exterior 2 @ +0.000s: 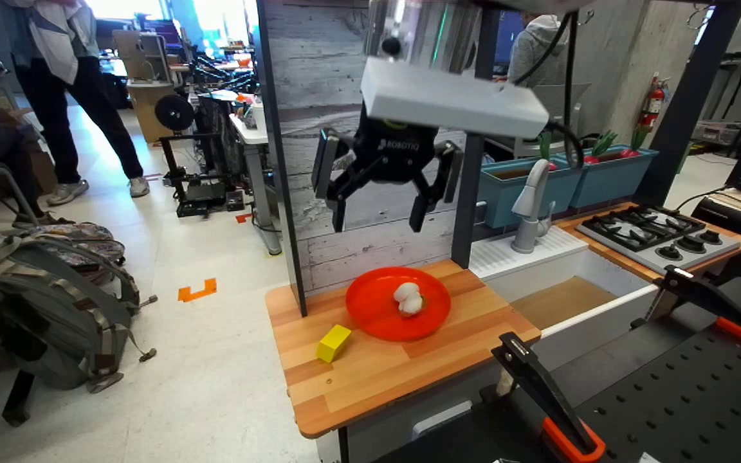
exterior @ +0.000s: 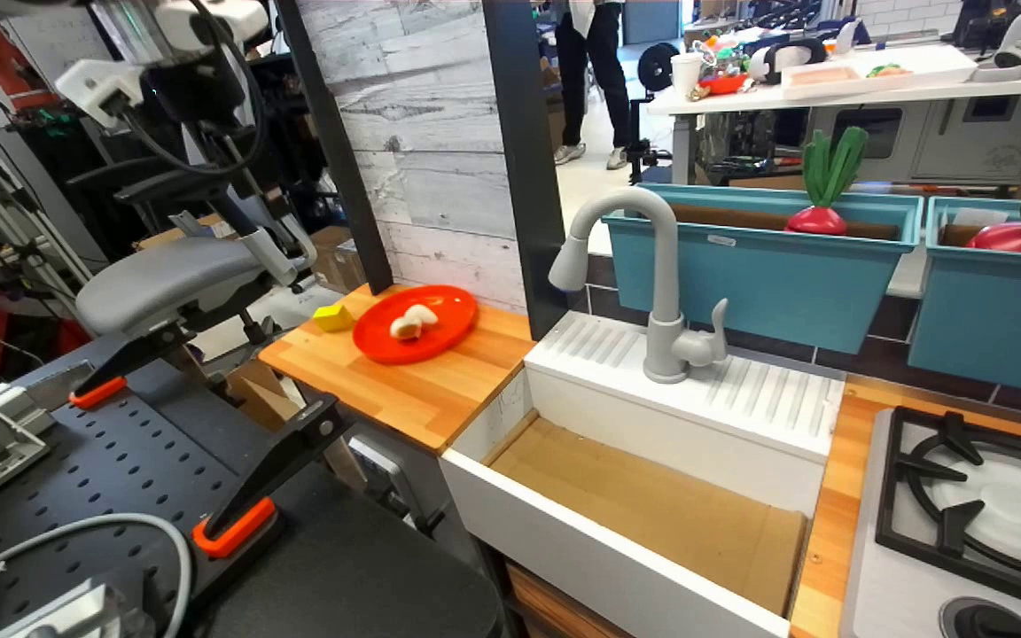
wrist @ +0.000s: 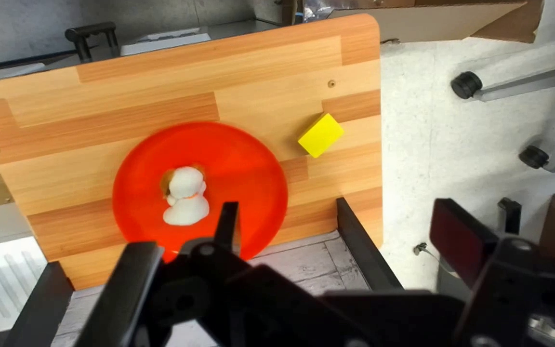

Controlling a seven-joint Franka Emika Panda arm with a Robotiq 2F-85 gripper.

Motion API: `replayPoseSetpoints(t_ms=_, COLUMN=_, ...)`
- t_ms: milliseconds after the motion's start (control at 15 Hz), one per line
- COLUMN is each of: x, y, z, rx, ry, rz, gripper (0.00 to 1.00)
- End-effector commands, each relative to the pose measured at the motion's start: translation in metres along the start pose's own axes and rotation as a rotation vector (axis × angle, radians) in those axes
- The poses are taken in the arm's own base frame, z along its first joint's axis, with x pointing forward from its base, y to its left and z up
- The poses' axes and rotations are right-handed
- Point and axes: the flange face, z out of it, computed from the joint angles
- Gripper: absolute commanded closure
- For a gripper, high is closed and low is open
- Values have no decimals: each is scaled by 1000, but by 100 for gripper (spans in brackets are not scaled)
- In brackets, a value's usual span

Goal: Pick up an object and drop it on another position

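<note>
In an exterior view you see the yellow block (exterior 2: 334,343) at the lower middle, on the wooden surface (exterior 2: 383,379). Next, in the upper middle, hangs your pincer (exterior 2: 377,222), spread wide. Then, lower in the frame, comes the red plate (exterior 2: 370,305) bearing the white figure (exterior 2: 410,302); right of centre stands the grey faucet (exterior 2: 527,225).

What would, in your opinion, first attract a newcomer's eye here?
Probably the round, bright red plate on the light wooden counter, with a small, white, toy-like figure on it. Next comes the yellow block beside the plate. Higher up, the black gripper hangs with its jaws open.
</note>
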Motion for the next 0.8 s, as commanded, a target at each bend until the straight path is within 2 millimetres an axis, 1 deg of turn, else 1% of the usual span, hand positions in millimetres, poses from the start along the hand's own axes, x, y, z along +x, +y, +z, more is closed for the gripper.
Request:
replayPoseSetpoints(t_ms=0, x=17, y=-17, z=57, rx=-1, ry=-3, rz=14, gripper=0)
replayPoseSetpoints(t_ms=200, x=16, y=-29, z=97, rx=-11, ry=-35, rz=0, gripper=0)
replayPoseSetpoints(t_ms=333, x=12, y=-36, z=118, rx=-20, ry=-56, rz=-14, gripper=0)
replayPoseSetpoints(t_ms=533, x=12, y=-40, z=143, rx=-38, ry=-72, rz=-38, gripper=0)
replayPoseSetpoints(t_ms=733, x=10, y=-42, z=165, rx=-72, ry=-115, rz=-97, gripper=0)
